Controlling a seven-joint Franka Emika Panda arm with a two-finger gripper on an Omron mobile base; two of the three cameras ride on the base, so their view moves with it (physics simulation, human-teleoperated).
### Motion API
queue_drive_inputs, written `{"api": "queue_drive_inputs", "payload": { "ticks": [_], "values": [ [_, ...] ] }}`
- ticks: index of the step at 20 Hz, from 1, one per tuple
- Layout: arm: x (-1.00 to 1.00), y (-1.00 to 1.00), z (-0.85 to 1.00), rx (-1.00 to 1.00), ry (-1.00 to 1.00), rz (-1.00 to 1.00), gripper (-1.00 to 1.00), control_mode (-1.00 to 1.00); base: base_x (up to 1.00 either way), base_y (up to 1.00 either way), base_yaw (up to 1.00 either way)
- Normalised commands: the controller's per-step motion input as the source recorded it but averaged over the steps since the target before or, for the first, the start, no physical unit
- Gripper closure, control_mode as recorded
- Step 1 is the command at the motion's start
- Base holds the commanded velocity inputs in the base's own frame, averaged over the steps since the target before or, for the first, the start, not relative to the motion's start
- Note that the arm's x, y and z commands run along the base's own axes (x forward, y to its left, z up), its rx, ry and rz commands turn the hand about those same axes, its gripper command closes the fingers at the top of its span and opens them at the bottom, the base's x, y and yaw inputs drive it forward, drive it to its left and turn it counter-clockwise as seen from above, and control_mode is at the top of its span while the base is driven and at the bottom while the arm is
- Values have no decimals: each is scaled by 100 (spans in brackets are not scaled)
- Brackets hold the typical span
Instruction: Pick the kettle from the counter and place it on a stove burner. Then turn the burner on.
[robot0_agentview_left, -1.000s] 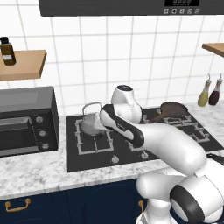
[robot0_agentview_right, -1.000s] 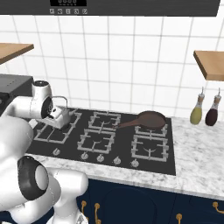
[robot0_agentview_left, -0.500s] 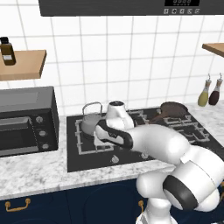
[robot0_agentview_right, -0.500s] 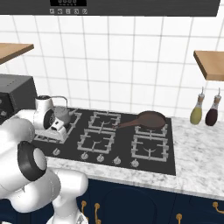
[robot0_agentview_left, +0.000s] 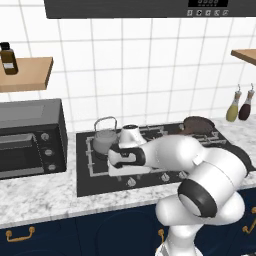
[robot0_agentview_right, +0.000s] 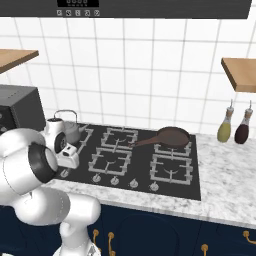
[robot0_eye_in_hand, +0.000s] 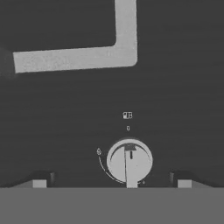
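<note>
Two finger tips stand wide apart in our hand view, so the gripper is open and holds nothing. Between them we see a round silver knob on the black stove top, with a bent grey bar farther on. From the left base view we see the kettle sitting on the big back-left burner, just behind the hand. From the right base view we see the kettle partly behind the arm, and a brown pan on a back burner. We see a speckled counter, a black oven, white wall tiles and two bottles.
</note>
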Motion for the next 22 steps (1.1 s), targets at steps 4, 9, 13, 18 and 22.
{"api": "queue_drive_inputs", "payload": {
  "ticks": [4, 9, 13, 18, 22],
  "values": [
    [3, -7, -22, 0, -2, 2, -100, -100, 0, 0, 0],
    [0, -6, -17, 0, -11, 1, -100, -100, 0, 0, 0],
    [14, -3, -17, 0, -8, 0, -100, -100, 0, 0, 0],
    [8, -4, -10, 0, -5, 0, -100, -100, 0, 0, 0],
    [-5, -1, 0, 0, 0, 0, -100, -100, 0, 0, 0]
  ]
}}
